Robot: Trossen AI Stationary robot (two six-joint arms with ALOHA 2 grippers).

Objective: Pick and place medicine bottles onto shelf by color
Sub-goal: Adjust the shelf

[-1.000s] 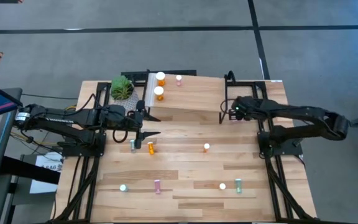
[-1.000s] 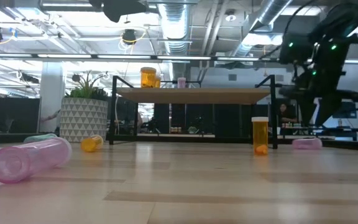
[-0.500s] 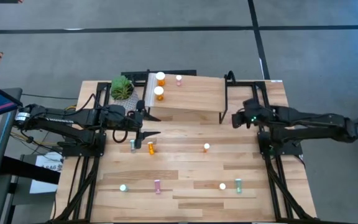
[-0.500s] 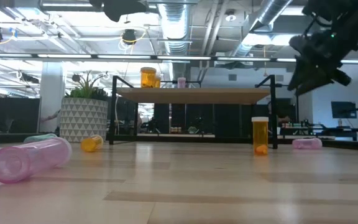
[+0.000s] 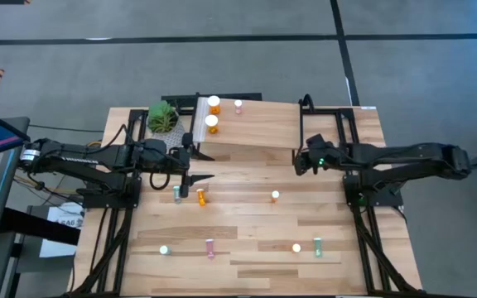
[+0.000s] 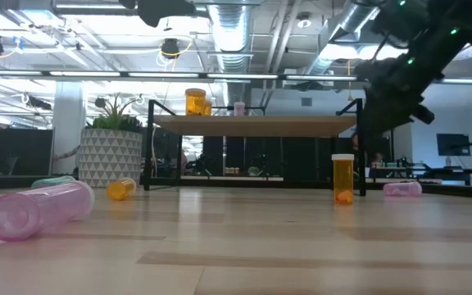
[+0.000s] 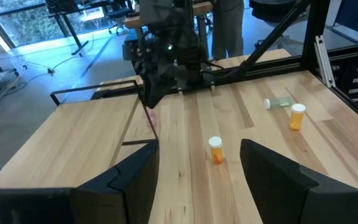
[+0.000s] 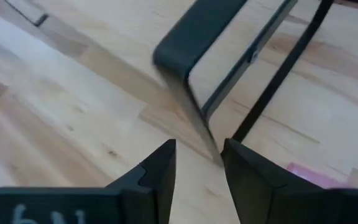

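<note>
The shelf [image 5: 251,126] stands at the table's far middle with two larger orange bottles [image 5: 213,114] and a small pink one [image 5: 238,106] on top. Small bottles rest on the table: a teal one [image 5: 177,194] and an orange one [image 5: 202,197] lying, an orange one [image 5: 275,196] upright. My left gripper [image 5: 203,166] is open and empty by the shelf's left near corner. My right gripper [image 5: 297,162] is open by a narrow gap and empty at the shelf's right near leg [image 8: 272,87]. A pink bottle [image 8: 309,175] lies on its side just beyond it [image 6: 403,189].
A potted plant [image 5: 161,117] stands left of the shelf. Several more small bottles stand or lie along the table's near part, such as a teal one [image 5: 164,249], a pink one [image 5: 209,247] and a teal one [image 5: 318,246]. Black arm frames run along both table sides.
My right gripper has gone a little toward the table's near edge and then toward its left, staying beside the shelf's right end, and its arm has stretched out flatter. My left arm and the bottles have kept still.
</note>
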